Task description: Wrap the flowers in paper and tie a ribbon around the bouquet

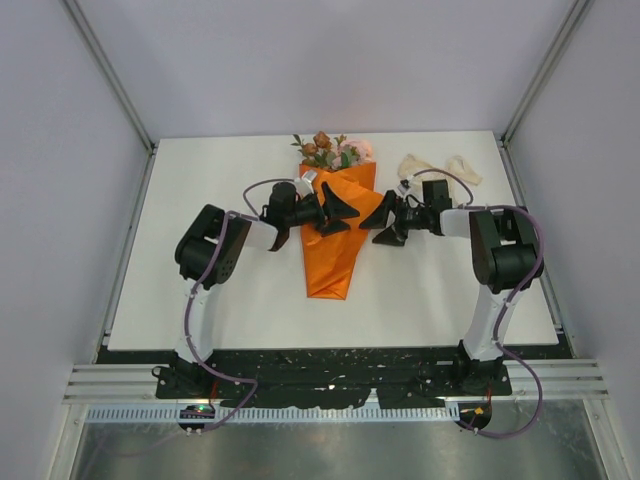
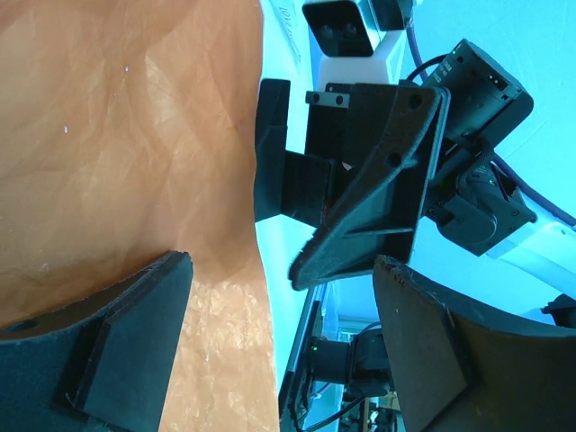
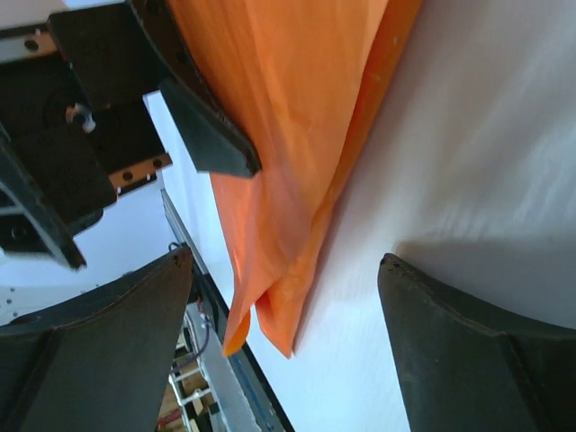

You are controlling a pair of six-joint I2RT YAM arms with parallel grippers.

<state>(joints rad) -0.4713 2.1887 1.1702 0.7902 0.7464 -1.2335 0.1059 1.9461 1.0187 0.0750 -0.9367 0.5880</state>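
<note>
— White worktop (image 1: 200, 300) under pale walls; the crinkly orange paper-cone bouquet (image 1: 335, 250) lies mid-worktop, pink and rust-brown blooms (image 1: 325, 148) towards the far edge. Anything held?
— Nothing. Left gripper (image 1: 339, 215) hangs over the cone, right gripper (image 1: 384, 227) just beside its right edge, both spread and empty.
— Tying next?
— I'd say so. That floppy cream-white fabric ribbon (image 1: 440, 168) lies near the far right corner: pinch one end low, and pin the wrap so it can't spring open.

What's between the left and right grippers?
The bouquet, its middle under the left gripper, its right edge just by the right gripper. Top view.
</note>
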